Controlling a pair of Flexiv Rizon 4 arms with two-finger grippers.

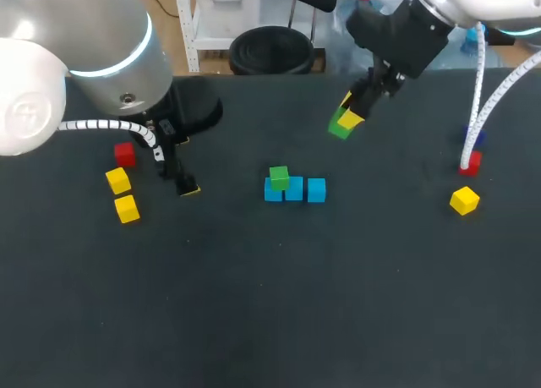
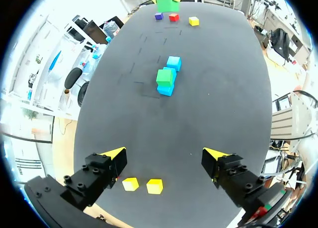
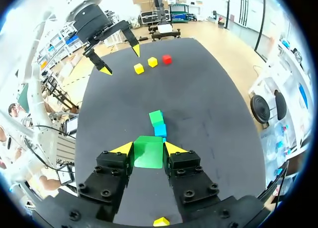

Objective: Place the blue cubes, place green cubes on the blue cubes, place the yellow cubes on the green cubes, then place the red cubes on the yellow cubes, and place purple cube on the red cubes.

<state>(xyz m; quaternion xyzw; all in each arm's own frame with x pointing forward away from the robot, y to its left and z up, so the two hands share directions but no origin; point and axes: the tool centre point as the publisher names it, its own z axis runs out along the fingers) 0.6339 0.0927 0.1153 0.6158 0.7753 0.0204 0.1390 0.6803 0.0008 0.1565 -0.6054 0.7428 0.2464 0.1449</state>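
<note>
Grips a green cube [image 3: 148,153] in the right gripper [image 3: 149,148], aloft, with another green cube on top of the blue cubes [image 1: 304,189] lying straight ahead.

1. A table [image 1: 254,320] with a dark charcoal, matte top fills nearly the whole head view, and its far edge runs straight across the back.
2. A few faint short dashes [image 2: 141,38] mark its surface in the left wrist view.
</note>
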